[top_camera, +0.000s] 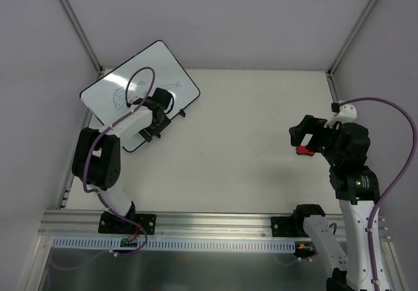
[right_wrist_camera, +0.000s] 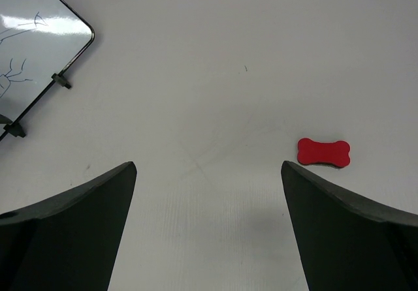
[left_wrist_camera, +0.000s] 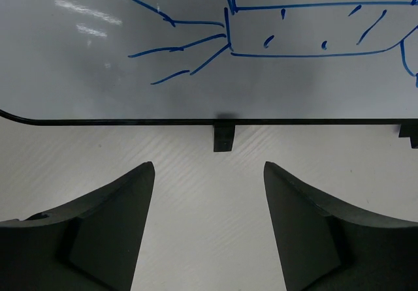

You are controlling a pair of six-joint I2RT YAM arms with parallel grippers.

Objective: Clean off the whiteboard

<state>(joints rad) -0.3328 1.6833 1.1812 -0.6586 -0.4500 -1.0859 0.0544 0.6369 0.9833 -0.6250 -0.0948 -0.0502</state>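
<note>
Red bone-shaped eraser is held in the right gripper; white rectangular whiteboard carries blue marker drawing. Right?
Not held: the red bone-shaped eraser lies free on the table, beyond the right gripper, jaws open and empty, per the right wrist view. The white rectangular whiteboard does carry the blue marker drawing.

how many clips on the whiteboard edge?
2. Both sit on the whiteboard's long edge facing the open table: corner clip by the rounded corner, second clip further along that edge. Parts of the rim are out of view.
</note>
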